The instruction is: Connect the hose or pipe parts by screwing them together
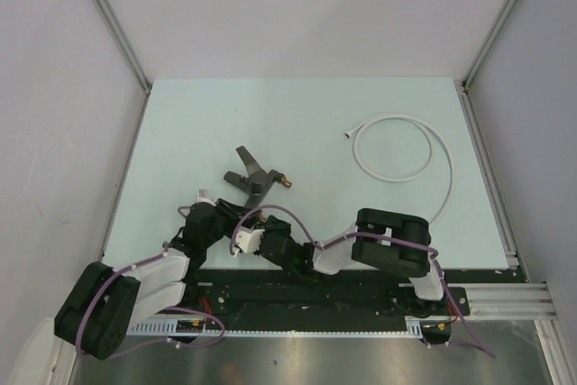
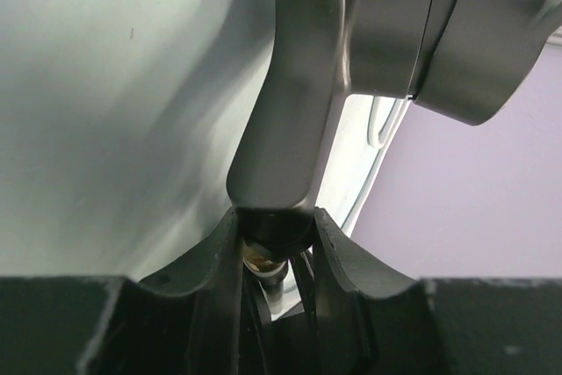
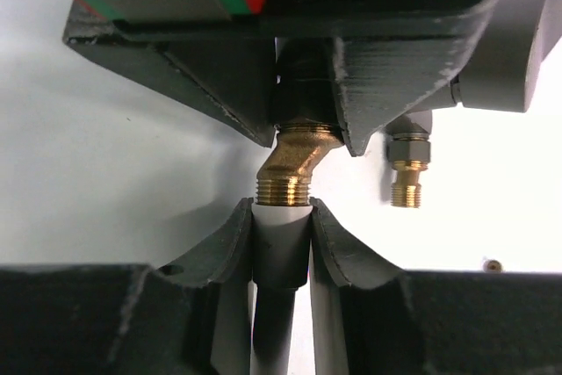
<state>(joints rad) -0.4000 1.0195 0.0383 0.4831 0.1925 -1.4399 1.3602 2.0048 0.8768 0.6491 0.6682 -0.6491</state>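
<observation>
Fitting (image 2: pixel 299 85) in left tool (image 2: pixel 276 219), hose (image 3: pixel 281 248) in right tool (image 3: pixel 281 210).

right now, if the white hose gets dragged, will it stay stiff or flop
Likely floppy: the hose lies in a loose curl on the table, so it should bend and trail. Probably light, being thin. Its round wall could slip or twist in the right gripper.

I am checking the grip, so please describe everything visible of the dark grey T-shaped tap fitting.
The dark grey T-shaped tap fitting looks like matte metal, with a lever handle and brass threaded ends. It is near the table's middle, one stem clamped in the left gripper. The right gripper holds a white hose end that seems to touch one brass thread.
</observation>
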